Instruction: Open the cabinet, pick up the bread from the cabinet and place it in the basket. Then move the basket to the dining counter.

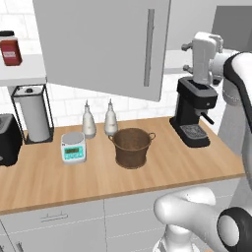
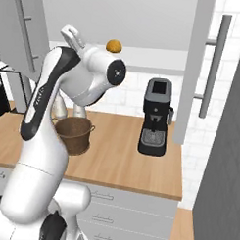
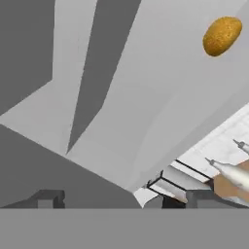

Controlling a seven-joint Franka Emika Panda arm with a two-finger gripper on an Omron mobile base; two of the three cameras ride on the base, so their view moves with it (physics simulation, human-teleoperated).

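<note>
Both doors of the light grey cabinet [image 2: 145,25] are swung open, the left door [image 1: 103,44] hanging over the worktop. Inside, on the shelf, lies the small golden-orange bread [image 2: 114,46]; the hand view has the bread [image 3: 222,35] at the upper right. My gripper [image 3: 124,199] is open, its grey fingertips [image 3: 48,198] wide apart with nothing between them, and it stands short of the bread. The white hand [image 1: 204,56] is raised at cabinet height above the coffee machine. The dark brown woven basket [image 1: 132,146] stands on the wood worktop below. The dining counter is out of view.
A black coffee machine [image 1: 194,110] stands right of the basket. Left of it are two white bottles [image 1: 98,119], a white scale [image 1: 74,146], a paper towel stand [image 1: 32,113] and a black toaster [image 1: 7,140]. The right cabinet door [image 2: 194,70] juts out over the worktop's end.
</note>
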